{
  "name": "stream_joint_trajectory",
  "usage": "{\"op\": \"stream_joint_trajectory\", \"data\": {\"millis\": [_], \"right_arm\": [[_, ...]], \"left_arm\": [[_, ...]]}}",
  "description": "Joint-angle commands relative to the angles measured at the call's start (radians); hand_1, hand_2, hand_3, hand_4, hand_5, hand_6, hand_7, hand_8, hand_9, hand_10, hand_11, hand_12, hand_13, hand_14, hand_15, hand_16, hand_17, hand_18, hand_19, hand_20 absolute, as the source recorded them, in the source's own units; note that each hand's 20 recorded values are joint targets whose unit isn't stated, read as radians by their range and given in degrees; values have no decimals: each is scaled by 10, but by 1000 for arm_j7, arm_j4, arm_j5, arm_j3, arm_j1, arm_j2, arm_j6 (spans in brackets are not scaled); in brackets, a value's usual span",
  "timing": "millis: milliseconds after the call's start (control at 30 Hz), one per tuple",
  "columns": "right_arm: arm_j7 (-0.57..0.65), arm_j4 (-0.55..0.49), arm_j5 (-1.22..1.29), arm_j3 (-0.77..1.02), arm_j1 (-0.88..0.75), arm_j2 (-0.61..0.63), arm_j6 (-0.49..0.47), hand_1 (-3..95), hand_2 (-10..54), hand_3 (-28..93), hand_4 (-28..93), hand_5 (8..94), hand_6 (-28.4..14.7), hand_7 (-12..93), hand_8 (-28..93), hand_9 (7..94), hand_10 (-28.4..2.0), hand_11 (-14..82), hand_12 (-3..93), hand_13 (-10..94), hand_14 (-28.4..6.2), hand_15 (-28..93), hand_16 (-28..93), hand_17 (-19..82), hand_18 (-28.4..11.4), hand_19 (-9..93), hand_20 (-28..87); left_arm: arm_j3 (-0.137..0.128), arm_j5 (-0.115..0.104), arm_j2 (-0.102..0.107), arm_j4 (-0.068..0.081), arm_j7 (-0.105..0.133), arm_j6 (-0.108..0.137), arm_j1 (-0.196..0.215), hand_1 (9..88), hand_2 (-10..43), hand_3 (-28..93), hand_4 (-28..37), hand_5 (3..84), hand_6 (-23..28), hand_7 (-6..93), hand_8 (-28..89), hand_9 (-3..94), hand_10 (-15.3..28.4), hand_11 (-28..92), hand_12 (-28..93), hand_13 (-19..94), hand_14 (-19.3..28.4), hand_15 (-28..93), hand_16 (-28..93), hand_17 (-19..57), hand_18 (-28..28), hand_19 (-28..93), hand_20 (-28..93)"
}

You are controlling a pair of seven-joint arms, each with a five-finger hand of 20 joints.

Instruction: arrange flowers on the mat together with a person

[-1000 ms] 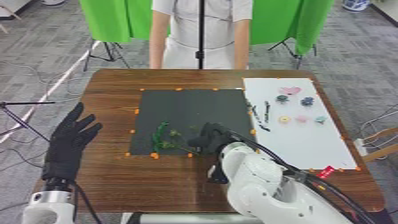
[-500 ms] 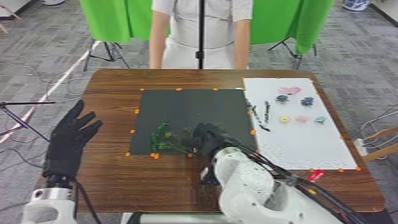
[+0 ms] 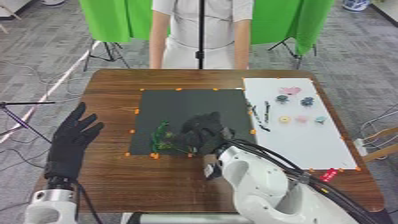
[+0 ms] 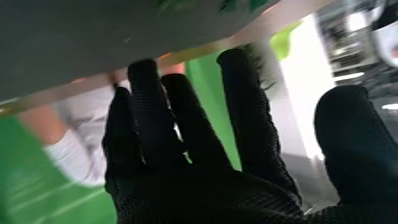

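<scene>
Looking down from the head view, the right hand in a black fabric glove is over the dark grey mat, nearer its near edge than its far one. The right wrist view has it open, fingers straight and thumb apart; can't tell if it's touching anything. The left hand in a black fabric glove is open too, fingers spread, over the tabletop's left side.

Green leafy sprigs sit at the mat's near left corner, just beside the right hand. The rest of the stuff is on the white sheet to the right: pink flower near the far edge, two dark blue flowers a bit closer, then a row of yellow flower, pale pink flower and pale teal flower. Thin dark stems lie along its left edge.

What's in the way is the white right arm and its black cables, blocking both mat and sheet around their neighbouring near corners.
</scene>
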Motion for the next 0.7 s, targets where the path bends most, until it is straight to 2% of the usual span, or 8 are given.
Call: {"op": "stream_joint_trajectory", "data": {"millis": [33, 133, 200, 233, 367, 467, 567, 700], "right_arm": [[-75, 10, -62, -11, -10, -14, -106, 161, 166, 653, -235, 551, 0, 139, -114, 327, -224, 67, 164, 203, -233, 342, 179, -48, -282, 459, 215], [-64, 29, -92, -49, 16, -12, -111, 153, 177, 640, -236, 548, 6, 133, -113, 305, -218, 46, 170, 184, -229, 237, 231, -57, -277, 443, 210], [-54, 49, -139, -74, 38, -24, -124, 149, 188, 621, -238, 540, 8, 125, -111, 289, -214, 31, 170, 169, -230, 200, 251, -61, -278, 438, 210], [-31, 59, -133, -109, 71, -17, -117, 145, 196, 606, -236, 535, 6, 122, -110, 282, -214, 26, 172, 163, -231, 188, 263, -64, -277, 438, 211], [18, 91, -150, -180, 140, -18, -93, 129, 199, 597, -225, 520, 1, 111, -106, 266, -211, 14, 176, 141, -232, 154, 281, -74, -275, 438, 214], [55, 113, -167, -219, 178, -24, -87, 129, 201, 595, -223, 520, 0, 107, -105, 262, -211, 10, 177, 133, -235, 142, 293, -77, -276, 440, 217], [104, 134, -148, -235, 200, -35, -75, 135, 204, 567, -210, 517, -2, 101, -103, 256, -212, 4, 181, 126, -239, 120, 323, -83, -277, 445, 220], [144, 143, -132, -242, 210, -39, -54, 140, 207, 555, -206, 510, -6, 95, -100, 252, -218, 5, 183, 118, -246, 123, 331, -93, -282, 459, 228]], "left_arm": [[4, 2, -5, 10, -13, -5, -3, 227, 53, 771, -279, 287, 18, 106, -93, 300, 149, 143, 113, 235, 203, 320, -43, -98, 251, 498, 67], [7, 6, -8, 13, -26, -13, -12, 227, 53, 772, -279, 287, 19, 106, -93, 301, 149, 144, 113, 236, 204, 322, -44, -98, 251, 499, 66], [9, 4, -6, 11, -20, -11, -6, 227, 53, 772, -279, 287, 19, 105, -93, 301, 149, 144, 112, 236, 204, 323, -44, -98, 251, 499, 65], [8, 7, -11, 14, -27, -20, -13, 227, 53, 771, -279, 287, 19, 105, -93, 300, 149, 144, 112, 236, 205, 323, -44, -98, 251, 499, 65], [10, 9, -11, 17, -26, -23, -22, 228, 53, 770, -279, 287, 19, 105, -92, 301, 149, 145, 112, 236, 205, 324, -45, -98, 251, 500, 64], [11, 5, -10, 14, -22, -17, -17, 228, 54, 771, -278, 287, 18, 106, -92, 301, 148, 145, 112, 237, 204, 324, -45, -98, 251, 500, 63], [13, 10, -14, 17, -30, -22, -21, 228, 54, 770, -278, 287, 19, 107, -92, 301, 148, 145, 111, 237, 205, 324, -45, -99, 252, 500, 63], [16, 8, -16, 17, -28, -20, -21, 228, 54, 770, -277, 287, 19, 107, -93, 301, 148, 145, 111, 237, 205, 324, -45, -99, 252, 501, 62]]}}
